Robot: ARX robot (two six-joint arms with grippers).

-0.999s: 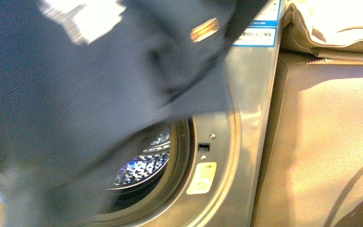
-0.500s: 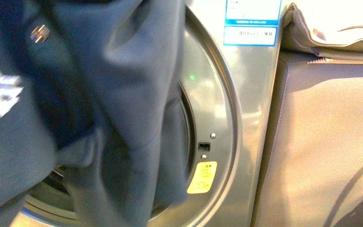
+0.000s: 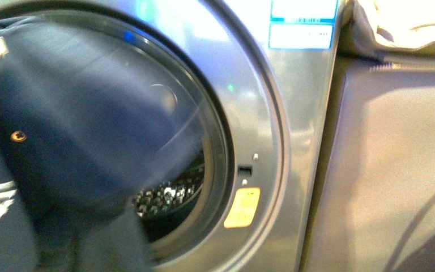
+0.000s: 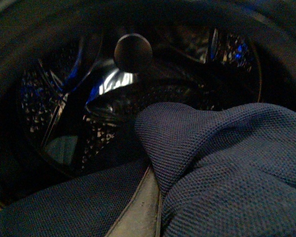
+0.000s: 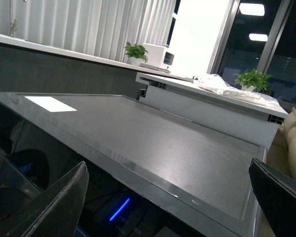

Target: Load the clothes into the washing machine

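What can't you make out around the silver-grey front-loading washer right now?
Left gripper: hidden under the dark grey twill garment, left wrist view.
Blue-white labels: print washed out by glare, front view.
Perforated steel drum: mostly behind the blurred garment, front view.

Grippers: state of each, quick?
Left gripper: cannot be told, the clothes cover its fingers.
Right gripper: open, holding nothing.

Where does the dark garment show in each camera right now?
Front: the clothes fill the left side, blurred, draped across the porthole.
Left wrist: the clothes sit bunched in the foreground, at the drum's mouth.
Right wrist: not visible.
Shared landmark: the perforated drum, in the front and left wrist views.
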